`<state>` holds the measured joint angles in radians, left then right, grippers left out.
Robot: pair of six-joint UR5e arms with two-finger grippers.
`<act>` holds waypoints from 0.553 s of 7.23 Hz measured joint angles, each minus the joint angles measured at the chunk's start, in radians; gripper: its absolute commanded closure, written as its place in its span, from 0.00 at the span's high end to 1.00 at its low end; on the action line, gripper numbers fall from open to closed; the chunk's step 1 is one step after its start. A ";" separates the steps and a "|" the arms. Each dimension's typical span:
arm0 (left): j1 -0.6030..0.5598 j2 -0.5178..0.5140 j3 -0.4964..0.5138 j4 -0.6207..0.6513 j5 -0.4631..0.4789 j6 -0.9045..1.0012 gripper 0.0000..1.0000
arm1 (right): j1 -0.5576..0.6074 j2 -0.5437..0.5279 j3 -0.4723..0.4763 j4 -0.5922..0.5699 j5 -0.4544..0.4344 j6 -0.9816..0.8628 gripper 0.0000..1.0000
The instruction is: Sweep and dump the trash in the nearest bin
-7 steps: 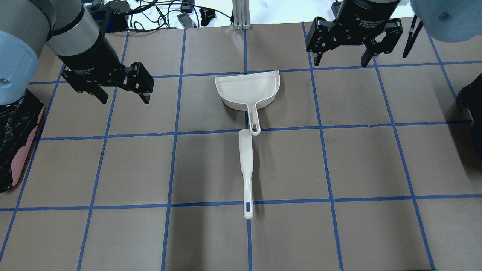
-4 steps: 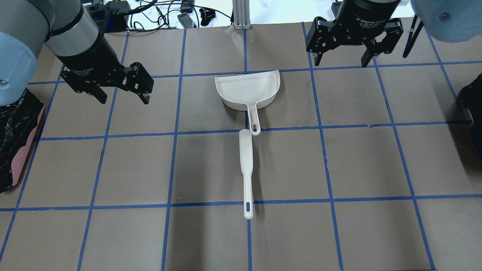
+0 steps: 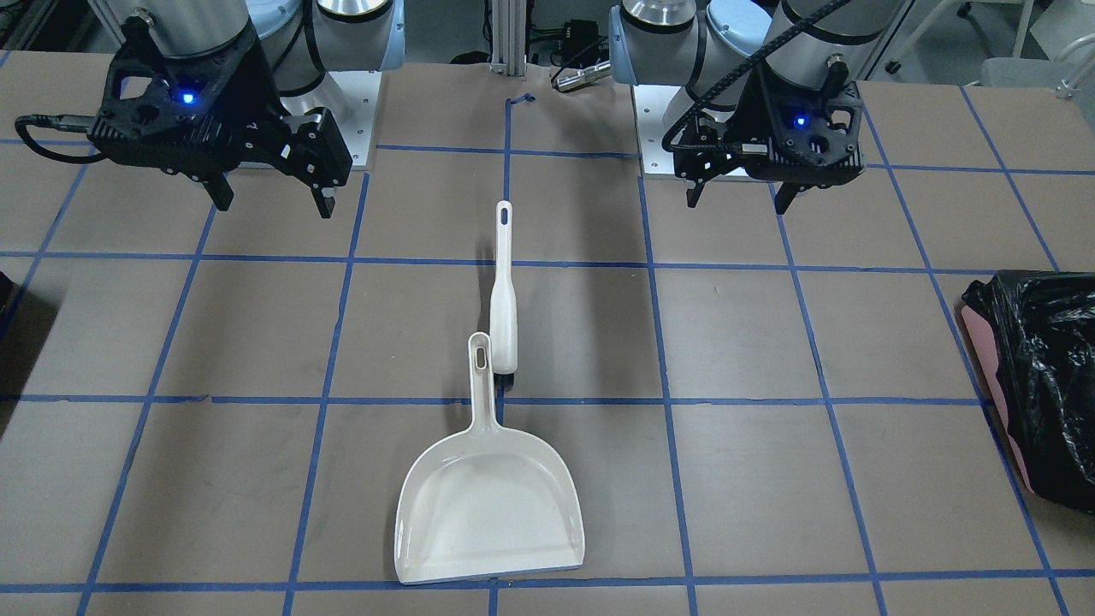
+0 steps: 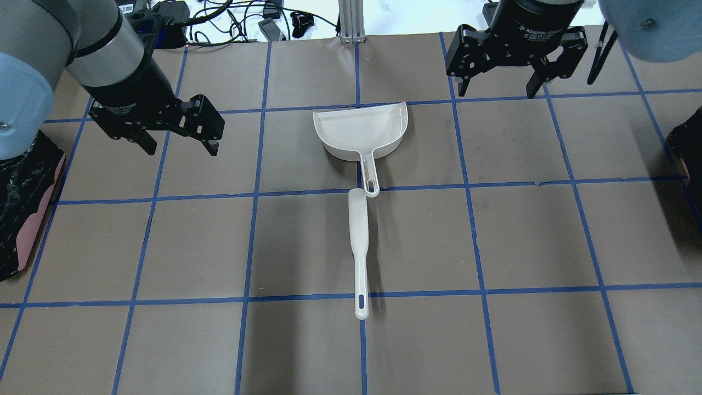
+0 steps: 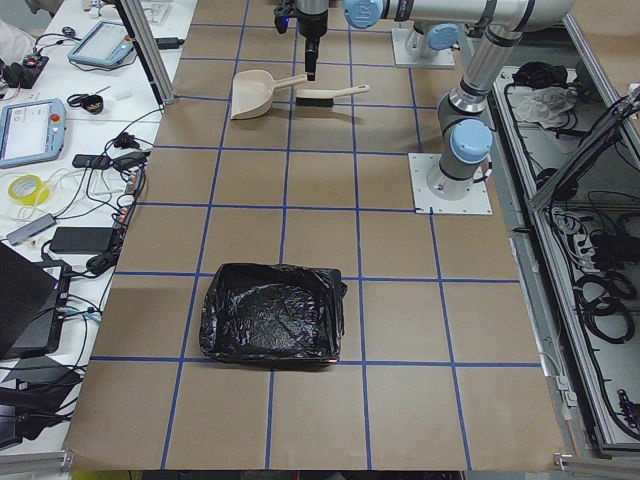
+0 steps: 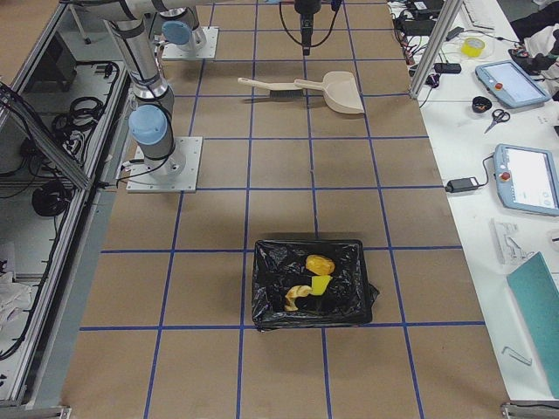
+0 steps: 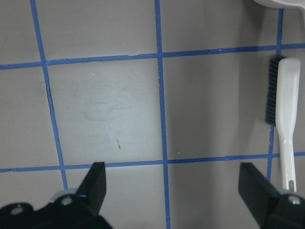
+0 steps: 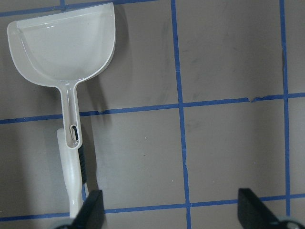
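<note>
The white dustpan (image 4: 362, 131) lies flat at mid-table and holds nothing. The white brush (image 4: 359, 247) lies just in front of its handle. The trash lies inside the black-lined bin (image 6: 266, 288) on my right side: the orange-brown bun (image 6: 320, 263), the yellow-green block (image 6: 320, 285) and the ring pastry (image 6: 295, 299). My left gripper (image 4: 182, 151) is open and empty, hovering left of the dustpan. My right gripper (image 4: 497, 92) is open and empty, hovering to the dustpan's far right. The left wrist view shows the brush (image 7: 286, 124). The right wrist view shows the dustpan (image 8: 66, 47).
A second black-lined bin (image 5: 270, 315) stands at the table's left end and looks empty; it also shows in the front-facing view (image 3: 1044, 376). Cables and devices (image 4: 219, 22) lie beyond the far table edge. Blue tape lines grid the brown surface.
My left gripper has drifted slightly toward the near side. The right gripper, dustpan and brush have not moved.
</note>
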<state>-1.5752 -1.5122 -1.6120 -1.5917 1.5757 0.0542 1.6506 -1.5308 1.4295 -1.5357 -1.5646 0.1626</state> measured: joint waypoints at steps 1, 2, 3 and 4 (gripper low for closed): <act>0.001 0.001 -0.002 0.000 0.002 -0.001 1.00 | 0.000 0.000 0.000 0.000 0.000 0.000 1.00; 0.001 0.002 -0.004 0.000 0.003 -0.001 1.00 | 0.000 0.000 0.000 0.000 0.000 0.000 1.00; 0.001 0.003 -0.005 -0.001 0.004 -0.003 1.00 | 0.000 -0.001 0.000 0.000 0.000 0.000 1.00; 0.001 0.004 -0.006 -0.002 0.004 -0.005 1.00 | 0.000 -0.001 0.000 0.000 0.000 -0.001 1.00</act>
<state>-1.5739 -1.5086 -1.6176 -1.5940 1.5796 0.0491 1.6506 -1.5317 1.4294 -1.5358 -1.5646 0.1616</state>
